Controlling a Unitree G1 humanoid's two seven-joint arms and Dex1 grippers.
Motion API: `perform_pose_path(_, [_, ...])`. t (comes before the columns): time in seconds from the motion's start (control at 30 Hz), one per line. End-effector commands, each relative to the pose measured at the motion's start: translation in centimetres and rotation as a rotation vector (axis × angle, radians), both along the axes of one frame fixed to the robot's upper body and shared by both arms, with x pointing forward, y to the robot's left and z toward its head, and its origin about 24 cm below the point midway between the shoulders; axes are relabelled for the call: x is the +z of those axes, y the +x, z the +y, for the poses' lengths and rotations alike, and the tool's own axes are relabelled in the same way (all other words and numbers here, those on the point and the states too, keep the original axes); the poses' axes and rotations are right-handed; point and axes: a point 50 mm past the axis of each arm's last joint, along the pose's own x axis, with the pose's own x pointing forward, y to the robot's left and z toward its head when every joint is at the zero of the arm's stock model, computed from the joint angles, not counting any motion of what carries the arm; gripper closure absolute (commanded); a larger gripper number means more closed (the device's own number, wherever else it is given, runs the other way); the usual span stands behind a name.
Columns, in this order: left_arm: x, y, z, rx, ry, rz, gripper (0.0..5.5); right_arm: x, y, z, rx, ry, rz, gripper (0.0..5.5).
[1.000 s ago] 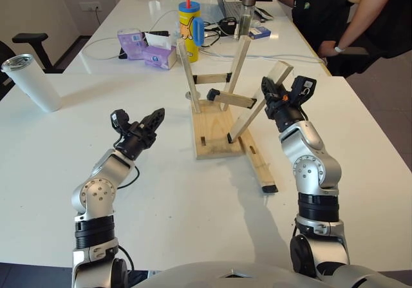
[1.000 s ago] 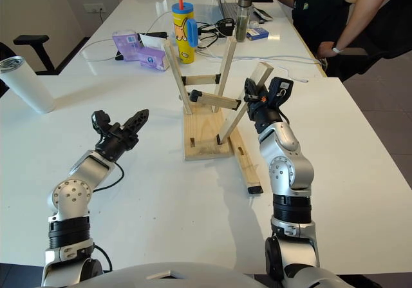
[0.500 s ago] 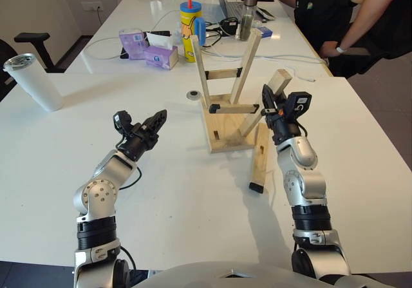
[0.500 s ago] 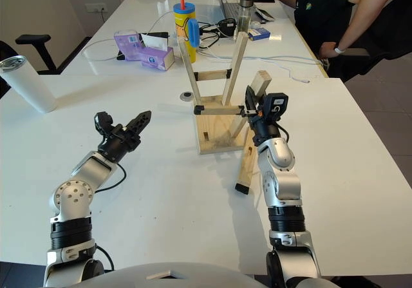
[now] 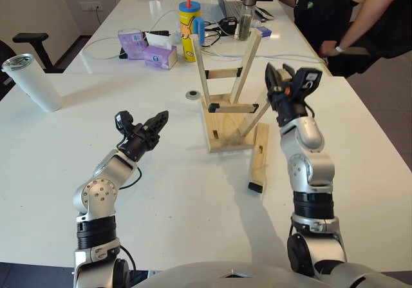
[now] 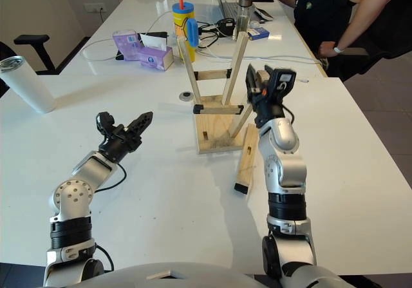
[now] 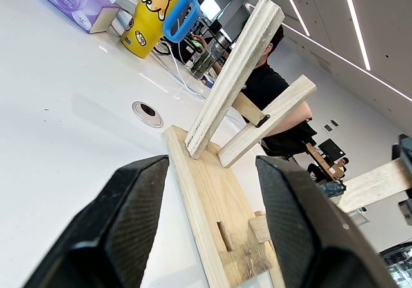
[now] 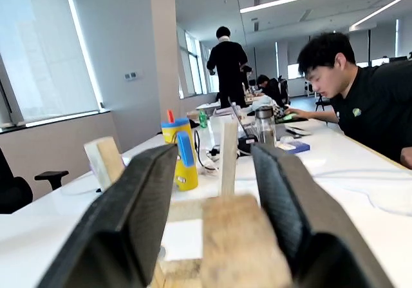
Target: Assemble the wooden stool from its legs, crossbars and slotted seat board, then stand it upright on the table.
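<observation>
at mid-surface: the slotted seat board (image 5: pixel 222 143) lies flat on the white surface (image 5: pixel 193 204), with slots showing in its upturned face.
standing legs: 2 legs (image 5: pixel 201 69) rise from the board's far part, leaning a little, joined about halfway up by a short crossbar (image 5: pixel 222 73).
lower bar: a second crossbar with black ends (image 5: pixel 232 107) runs across well above the board.
slanted leg: a 3rd leg (image 5: pixel 252 119) leans from the board's right part up toward the right tool.
right tool (image 5: pixel 279 76): raised above the board's right edge. its fingers (image 8: pixel 138 217) are part open, with the slanted leg's top end between them and a gap on at least 1 side.
left tool (image 5: pixel 158 119): hangs low over the surface, left of the board and apart from it, pointing toward it. its fingers (image 7: pixel 129 223) are about half open with nothing between them.
loose wooden piece (image 5: pixel 259 153): lies flat just to the right of the board, black cap at its near end.
far side: a white tumbler (image 5: pixel 31 82) stands well to the left. purple tissue packs (image 5: pixel 148 49), a yellow cup (image 5: pixel 190 24) and a bottle (image 5: pixel 246 17) stand behind the legs. a round grommet (image 5: pixel 192 95) sits just left of the board.
</observation>
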Motion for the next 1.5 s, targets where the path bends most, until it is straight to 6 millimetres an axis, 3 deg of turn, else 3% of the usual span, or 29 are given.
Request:
perform_pose_path(0.03, [0.2,0.2,0.1,-0.005,0.021,-0.004,3.00,5.0,0.0,-0.8,-0.056,0.019,-0.145,3.39])
perform_pose_path(0.17, [0.2,0.1,0.1,0.003,0.020,-0.004,3.00,7.4,0.4,-3.1,-0.223,0.043,-0.185,3.39])
perform_pose_path(0.23, [0.2,0.0,0.1,0.010,0.017,-0.004,3.00,6.7,1.0,-4.8,-0.337,-0.001,-0.123,3.39])
perform_pose_path(0.33, [0.2,-0.1,0.1,0.015,0.013,-0.006,3.00,2.6,1.8,-6.9,-0.450,-0.035,0.090,3.39])
perform_pose_path(0.43, [0.1,-0.1,0.1,0.023,0.009,-0.007,3.00,-3.3,1.4,-7.8,-0.469,-0.041,0.367,3.39])
perform_pose_path(0.53, [0.0,-0.2,0.1,0.032,0.005,-0.007,3.00,-8.5,0.1,-6.6,-0.371,-0.028,0.631,3.39])
perform_pose_path(0.6, [0.0,-0.2,0.1,0.034,0.003,-0.007,3.00,-10.2,-0.6,-5.4,-0.300,0.008,0.737,3.39])
perform_pose_path(0.67, [0.0,-0.3,0.0,0.034,0.002,-0.008,3.00,-10.8,-1.0,-4.4,-0.242,0.034,0.795,3.39])
perform_pose_path(0.93, [-0.1,-0.3,-0.1,0.037,-0.004,-0.009,3.00,-11.0,-0.9,-2.3,-0.121,0.077,0.885,2.17])
perform_pose_path(1.23, [0.0,-0.1,-0.4,0.039,-0.012,-0.016,3.00,-11.7,0.0,-0.6,-0.037,0.061,0.964,2.17])
perform_pose_path(1.4, [-0.1,0.1,-0.6,0.039,-0.022,-0.022,3.00,-13.5,0.3,-0.4,-0.095,0.032,1.130,2.17])
perform_pose_path(1.5, [0.0,0.2,-0.6,0.043,-0.025,-0.027,3.00,-13.7,0.6,-0.6,-0.112,0.038,1.161,2.17])
